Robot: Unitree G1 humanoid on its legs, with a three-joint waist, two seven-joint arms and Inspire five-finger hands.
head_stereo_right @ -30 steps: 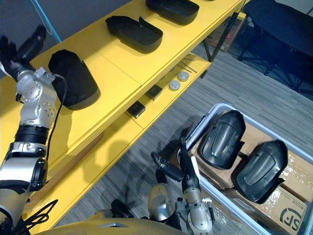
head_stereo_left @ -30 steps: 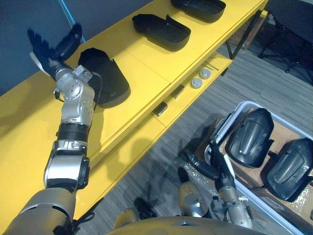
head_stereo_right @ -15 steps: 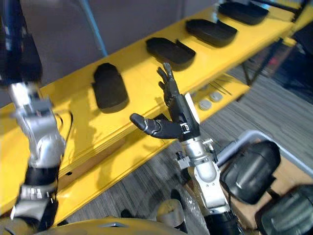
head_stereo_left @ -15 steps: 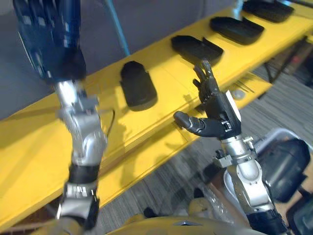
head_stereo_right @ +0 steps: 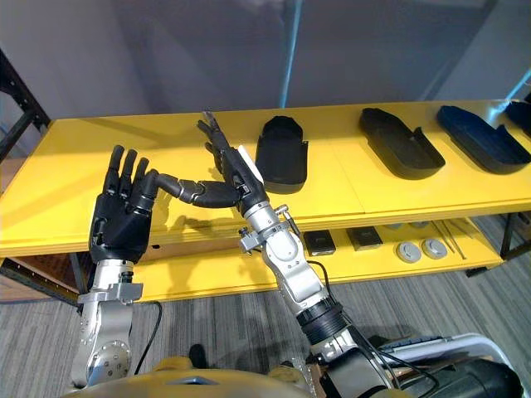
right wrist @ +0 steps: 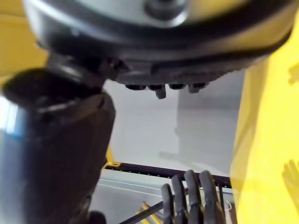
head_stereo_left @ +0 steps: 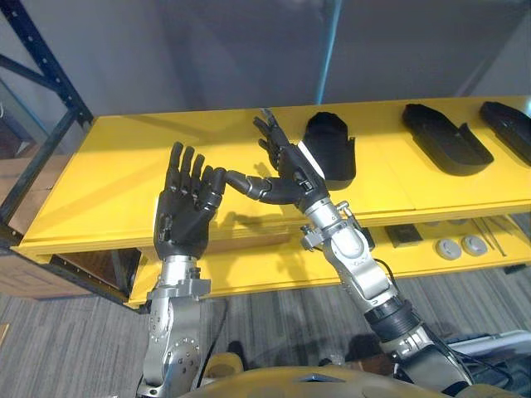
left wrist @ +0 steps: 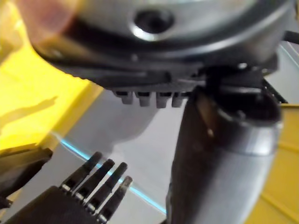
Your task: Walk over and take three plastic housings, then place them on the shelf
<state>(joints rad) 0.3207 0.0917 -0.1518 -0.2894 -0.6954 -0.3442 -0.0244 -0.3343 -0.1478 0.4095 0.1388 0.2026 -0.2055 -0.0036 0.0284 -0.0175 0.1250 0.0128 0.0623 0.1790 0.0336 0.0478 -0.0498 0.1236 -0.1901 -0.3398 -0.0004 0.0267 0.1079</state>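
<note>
Left hand (head_stereo_left: 187, 211) and right hand (head_stereo_left: 289, 170) are both raised in front of the shelf (head_stereo_left: 99, 166), fingers straight, nothing held. The right thumb reaches across to the left fingertips. Four black housings lie on the top board, well apart. First housing (head_stereo_left: 332, 149) — long axis front-to-back, rounded end toward the wall. Second housing (head_stereo_left: 444, 137) and third housing (head_stereo_left: 508, 124) — angled, long axes back-left to front-right.

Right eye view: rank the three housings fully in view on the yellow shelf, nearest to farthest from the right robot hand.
1. Rounded housing: just to the right of the right robot hand, near the middle of the yellow shelf.
2. Middle housing: further right along the shelf top.
3. End housing: near the view's right edge.
</note>
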